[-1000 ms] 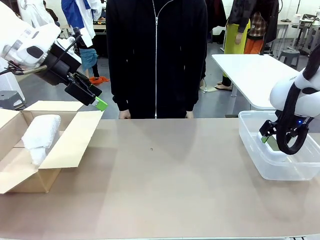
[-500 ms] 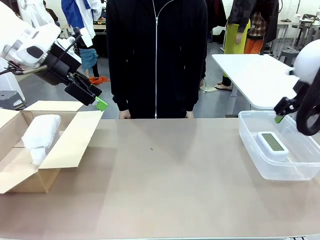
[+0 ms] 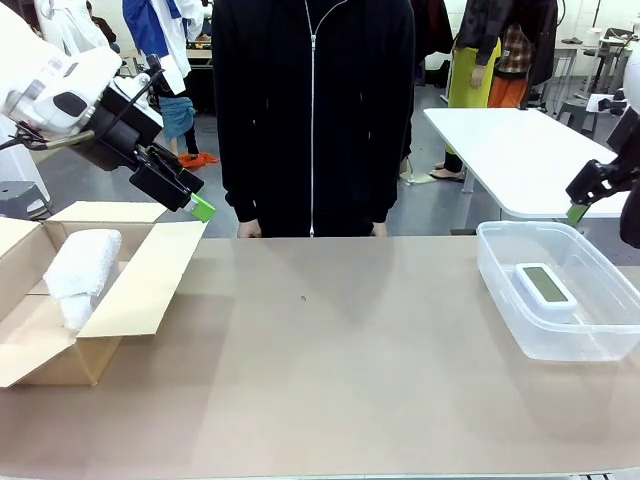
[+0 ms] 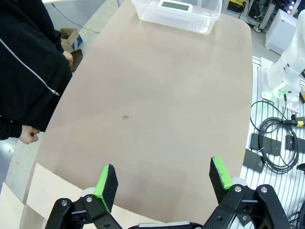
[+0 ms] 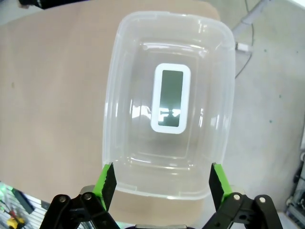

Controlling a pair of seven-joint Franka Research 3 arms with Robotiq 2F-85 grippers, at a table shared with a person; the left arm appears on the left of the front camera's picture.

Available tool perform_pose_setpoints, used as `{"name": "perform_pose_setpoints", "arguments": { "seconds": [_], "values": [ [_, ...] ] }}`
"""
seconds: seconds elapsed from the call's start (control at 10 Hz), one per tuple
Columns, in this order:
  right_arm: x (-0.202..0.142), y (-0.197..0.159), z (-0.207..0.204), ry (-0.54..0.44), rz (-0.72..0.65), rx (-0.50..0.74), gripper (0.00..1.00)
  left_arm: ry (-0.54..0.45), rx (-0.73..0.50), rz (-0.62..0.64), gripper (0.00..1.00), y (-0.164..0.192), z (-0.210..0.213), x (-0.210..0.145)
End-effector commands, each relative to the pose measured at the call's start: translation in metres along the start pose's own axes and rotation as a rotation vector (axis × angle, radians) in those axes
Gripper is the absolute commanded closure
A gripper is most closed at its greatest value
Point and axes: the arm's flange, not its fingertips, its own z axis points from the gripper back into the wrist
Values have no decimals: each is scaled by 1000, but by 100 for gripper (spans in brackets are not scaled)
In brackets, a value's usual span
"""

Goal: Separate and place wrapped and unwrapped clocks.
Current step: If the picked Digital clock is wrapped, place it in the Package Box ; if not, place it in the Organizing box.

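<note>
Looking across the table, you have the bare clock (image 3: 546, 288) lying flat in the clear tub (image 3: 500, 275) and a wrapped bundle (image 3: 78, 266) in the cardboard box (image 3: 130, 300). Both the left gripper (image 4: 162, 179) and right gripper (image 5: 162, 183) hang empty, jaws spread. Swing the left arm low and you risk clipping the box's raised flap.
</note>
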Motion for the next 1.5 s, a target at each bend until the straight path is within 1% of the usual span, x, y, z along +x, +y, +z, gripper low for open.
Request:
{"name": "perform_pose_setpoints", "arguments": {
  "seconds": [0.0,1.4],
  "values": [
    [-5,-4,6,-18,12,18,0,2,-1,1,0,-1,0,-1],
    [-5,-4,6,-18,12,18,0,2,-1,1,0,-1,0,-1]
  ]
}}
